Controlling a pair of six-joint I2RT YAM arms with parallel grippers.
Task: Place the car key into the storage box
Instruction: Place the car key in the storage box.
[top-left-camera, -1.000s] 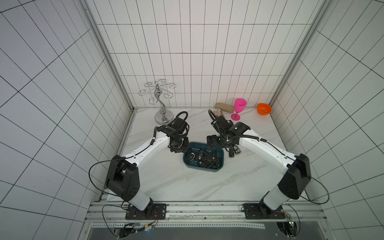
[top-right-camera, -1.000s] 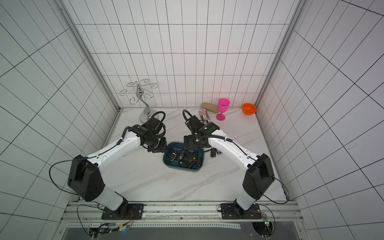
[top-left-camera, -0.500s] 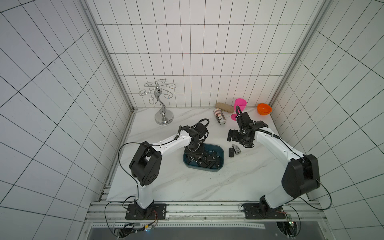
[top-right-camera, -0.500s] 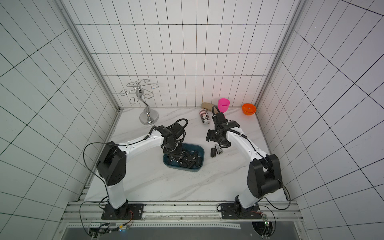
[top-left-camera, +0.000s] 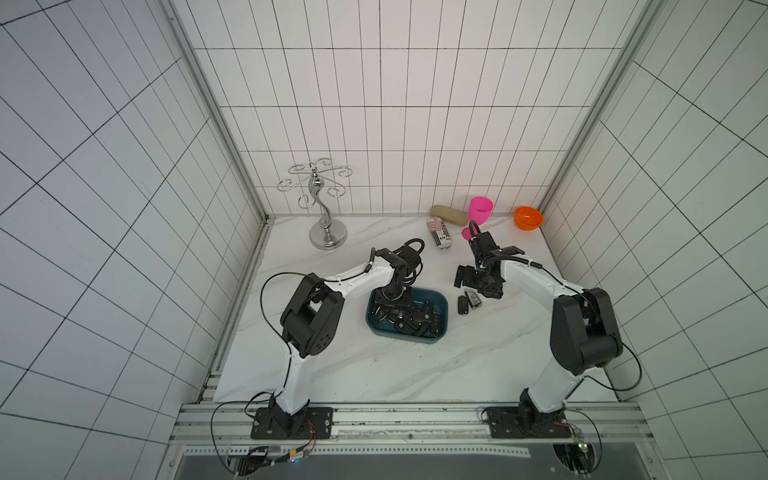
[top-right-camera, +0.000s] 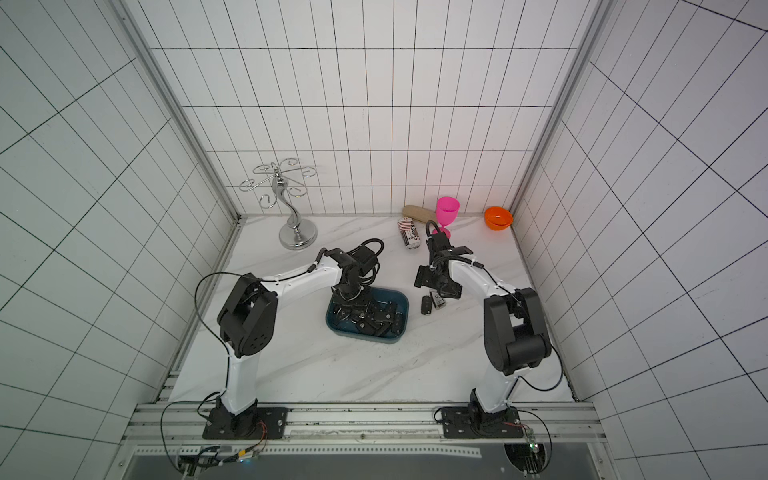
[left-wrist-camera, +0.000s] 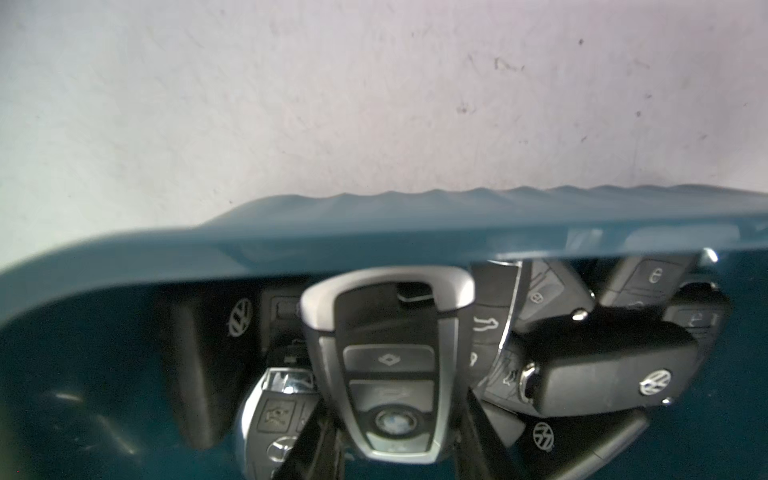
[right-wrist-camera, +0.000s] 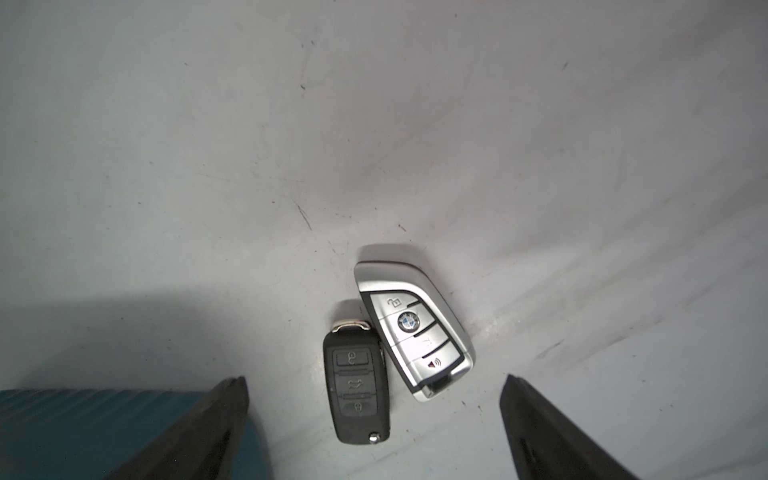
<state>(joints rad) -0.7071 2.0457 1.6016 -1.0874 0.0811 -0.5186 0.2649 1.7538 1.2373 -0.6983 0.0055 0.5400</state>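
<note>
In both top views the storage box (top-left-camera: 404, 338) (top-right-camera: 365, 336), a shallow teal tub, sits just below the centre of the frame on the white marble table (top-left-camera: 353, 374). A heap of dark car keys (top-left-camera: 415, 322) lies inside it.

The left gripper (top-left-camera: 392, 308) reaches down into the end of the box nearer the left of the frame. In the left wrist view a silver-framed car key (left-wrist-camera: 390, 365) with black buttons sits between the two dark fingers (left-wrist-camera: 309, 451), inside the box rim and above the other keys. The fingers look clenched on its sides, but they are blurred and cut off by the frame edge, so the contact is not fully clear. A black fob (left-wrist-camera: 611, 374) with a round badge lies beside it in the heap.

The right gripper (top-left-camera: 478, 290) hovers right of centre, near the box's right end. Its fingers (right-wrist-camera: 199, 432) are spread wide with nothing grasped. Under it, outside the box, two keys lie on the table touching side by side. They are a black flip key (right-wrist-camera: 358, 388) and a silver key (right-wrist-camera: 415, 332), both with their buttons facing up.

Along the back wall, in the upper middle of the frame, stand a silver stand (top-left-camera: 326, 208), a pink goblet (top-left-camera: 481, 210) and an orange bowl (top-left-camera: 528, 217). A striped can (top-left-camera: 439, 233) lies on its side to the left of the goblet.
</note>
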